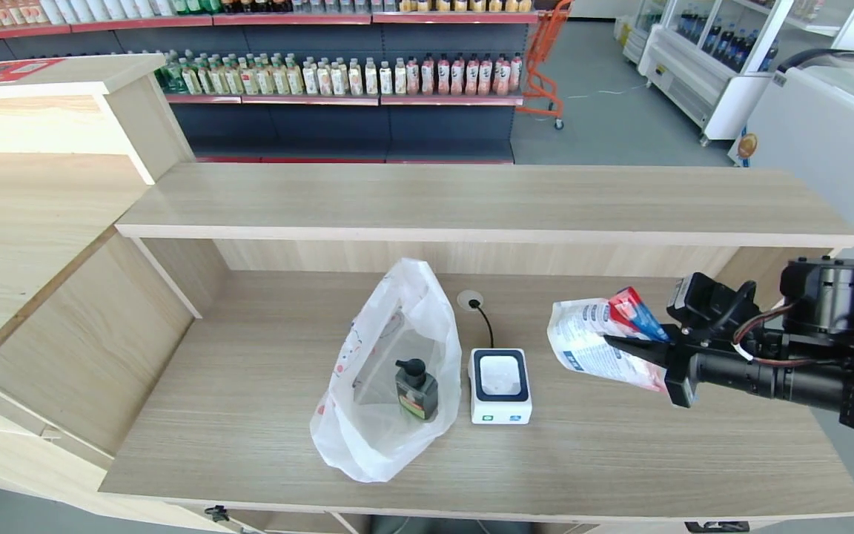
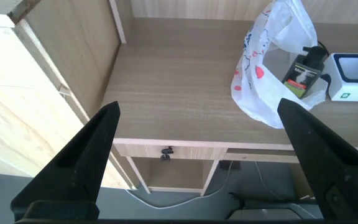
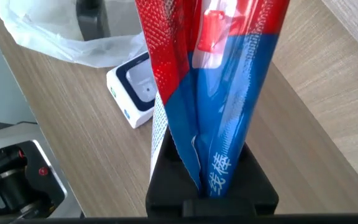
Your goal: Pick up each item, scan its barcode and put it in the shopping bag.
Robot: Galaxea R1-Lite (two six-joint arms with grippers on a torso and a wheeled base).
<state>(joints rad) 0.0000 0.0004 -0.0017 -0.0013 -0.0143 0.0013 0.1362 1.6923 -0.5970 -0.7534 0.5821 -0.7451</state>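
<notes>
— One pouch is where?
— Clamped in the right end effector, above the table, right of the scanner.
— And the left end effector?
— Spread apart, off the table's front edge.

The right hand grips a pouch above the counter, right of the scanner and shopping bag.

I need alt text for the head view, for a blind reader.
The right end effector holds a red, blue and white packet above the counter, right of a scanner. The shopping bag left of the scanner contains a dark pump bottle.
</notes>
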